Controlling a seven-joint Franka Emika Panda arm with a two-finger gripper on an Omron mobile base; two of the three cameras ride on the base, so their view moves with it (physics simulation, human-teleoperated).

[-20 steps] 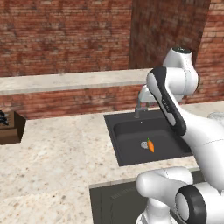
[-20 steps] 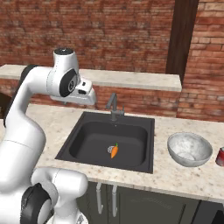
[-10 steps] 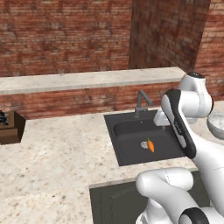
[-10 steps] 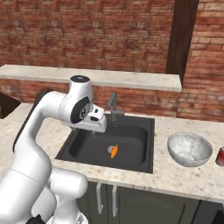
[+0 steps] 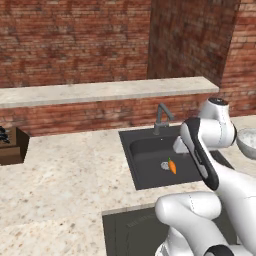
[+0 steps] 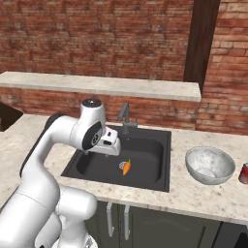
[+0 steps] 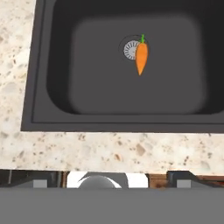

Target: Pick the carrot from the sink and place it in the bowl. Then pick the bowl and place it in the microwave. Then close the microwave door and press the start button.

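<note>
Lying on the floor of the sink (image 6: pixel 163 160), the carrot (image 6: pixel 126 167) is resting against the round drain (image 7: pixel 130 49), its long axis running front to back with the green top toward the faucet (image 6: pixel 124 117). Standing wide and empty, the jaws of the gripper (image 6: pixel 110 145) are hovering over the basin's left side, the carrot lying below and to their right. Sitting on the counter right of the sink, the bowl (image 6: pixel 210 164) is holding nothing.

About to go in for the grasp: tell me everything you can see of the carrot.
The carrot is small, bright orange, smooth and tapered, with a tiny green top. It lies flat on the floor of the dark sink, its thick end overlapping the round silver drain. Nothing grips it.
</note>
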